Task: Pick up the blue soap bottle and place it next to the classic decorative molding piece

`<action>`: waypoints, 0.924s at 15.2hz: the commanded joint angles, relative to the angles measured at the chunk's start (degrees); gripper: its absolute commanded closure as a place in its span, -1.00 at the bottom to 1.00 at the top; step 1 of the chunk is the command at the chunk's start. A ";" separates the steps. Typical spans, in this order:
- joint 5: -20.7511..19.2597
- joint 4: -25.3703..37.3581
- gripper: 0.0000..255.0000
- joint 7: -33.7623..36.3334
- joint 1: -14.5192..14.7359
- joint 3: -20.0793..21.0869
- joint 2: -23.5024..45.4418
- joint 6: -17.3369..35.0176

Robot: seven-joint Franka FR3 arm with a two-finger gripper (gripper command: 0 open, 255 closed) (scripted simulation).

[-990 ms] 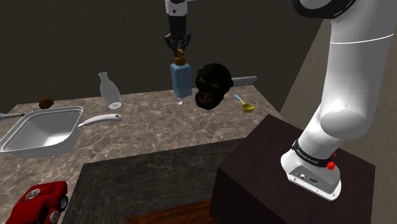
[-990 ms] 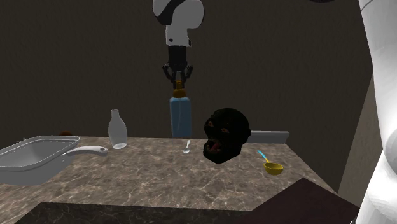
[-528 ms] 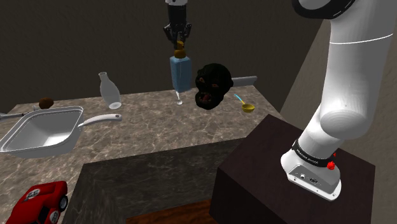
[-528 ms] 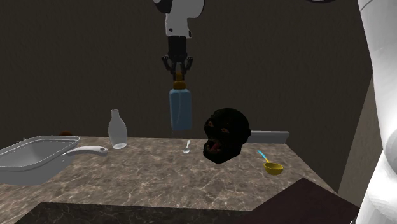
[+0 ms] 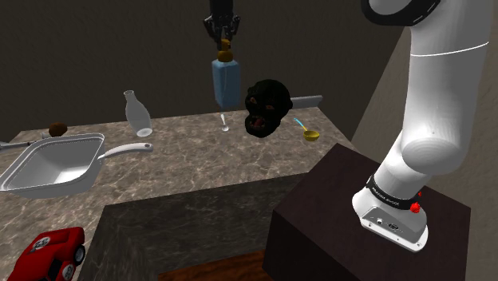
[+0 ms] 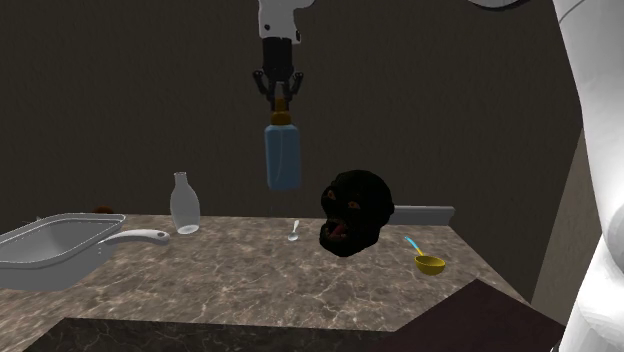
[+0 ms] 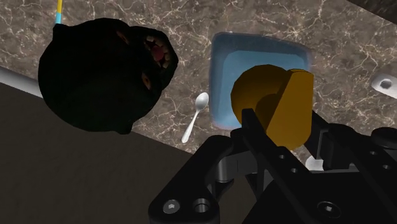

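Note:
The blue soap bottle (image 5: 226,82) (image 6: 283,157) (image 7: 228,83) hangs upright in the air, well above the marble counter (image 5: 199,164) (image 6: 260,280). My gripper (image 5: 223,33) (image 6: 281,92) (image 7: 280,124) is shut on its golden-brown pump cap (image 7: 273,95) from above. The molding piece is a pale grey bar (image 5: 308,100) (image 6: 427,213) (image 7: 16,79) lying along the counter's back edge, behind a black head-shaped object (image 5: 266,106) (image 6: 355,211) (image 7: 102,73). The bottle hangs to the left of that black object in both exterior views.
A small silver spoon (image 5: 224,122) (image 6: 294,231) (image 7: 196,116) lies under the bottle. A yellow scoop (image 5: 310,135) (image 6: 430,264), a clear glass bottle (image 5: 137,113) (image 6: 184,203) and a grey pan (image 5: 52,164) (image 6: 50,245) sit on the counter. A red toy car (image 5: 52,251) lies on the counter too.
My gripper has risen with the blue bottle in it, lifting it higher above the counter. Everything else has stayed put.

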 commanded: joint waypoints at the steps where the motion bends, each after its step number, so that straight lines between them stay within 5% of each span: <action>1: -0.07 2.87 1.00 -0.08 0.07 -0.02 0.76 -2.10; 6: -0.28 10.58 1.00 -0.14 0.39 -0.03 3.20 -7.37; 14: 1.54 -9.82 1.00 -8.93 -6.53 -2.73 -10.72 -0.70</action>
